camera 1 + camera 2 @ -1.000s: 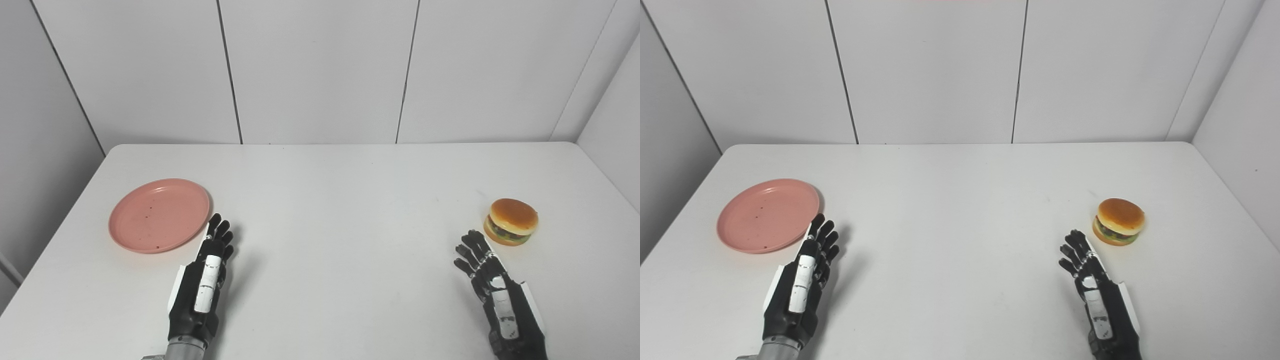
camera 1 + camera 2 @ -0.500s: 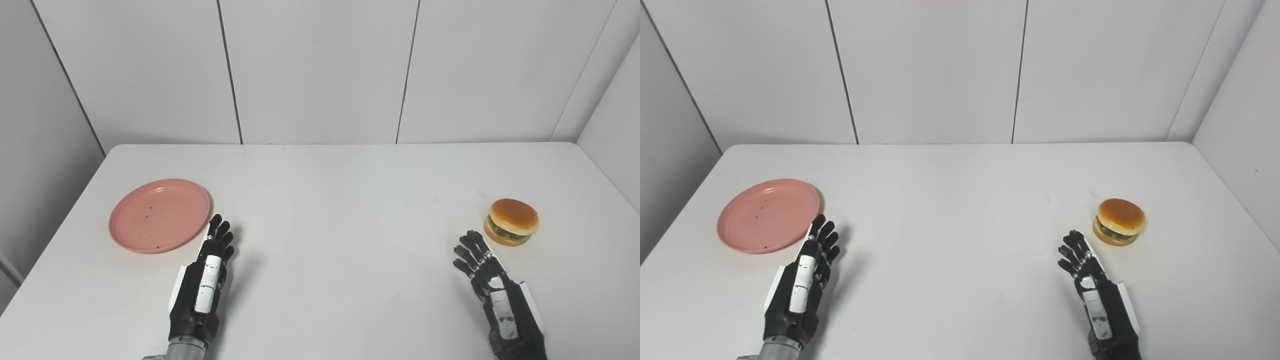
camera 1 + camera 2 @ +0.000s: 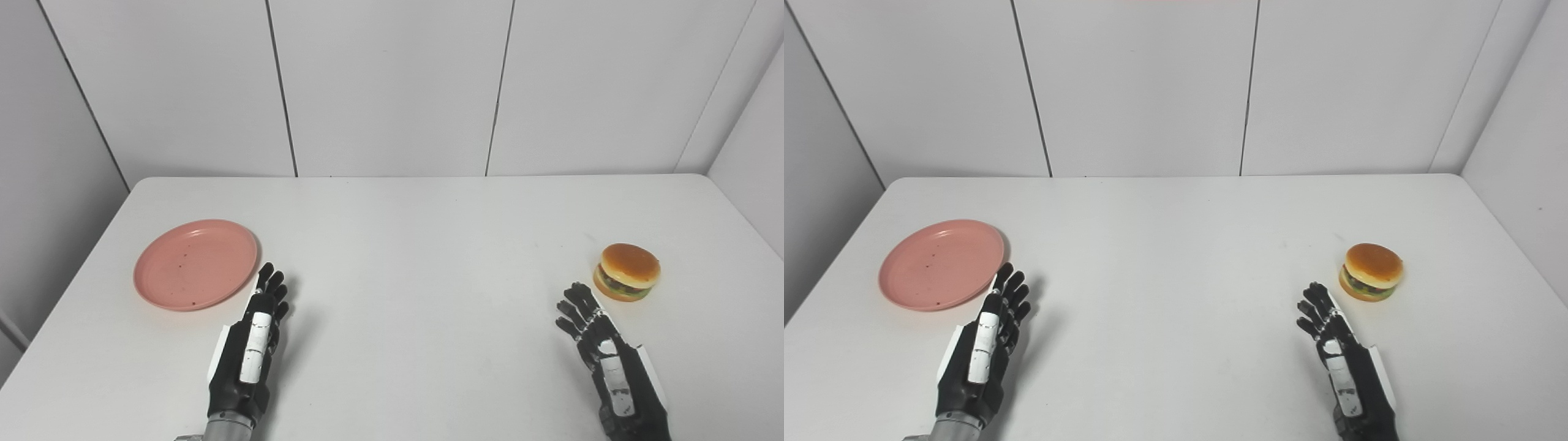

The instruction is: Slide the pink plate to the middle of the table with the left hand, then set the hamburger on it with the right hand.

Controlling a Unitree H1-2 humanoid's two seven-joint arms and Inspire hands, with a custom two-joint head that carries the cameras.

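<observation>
A pink plate lies flat on the left side of the white table, with a few dark specks on it. My left hand rests just to the plate's lower right, open, fingers stretched forward, its fingertips close to the rim but apart from it. A hamburger with a tan bun stands on the right side of the table. My right hand is open just below and left of the hamburger, holding nothing and apart from it.
White panelled walls close in behind the table and on both sides. The table's left edge runs near the plate and its right edge near the hamburger.
</observation>
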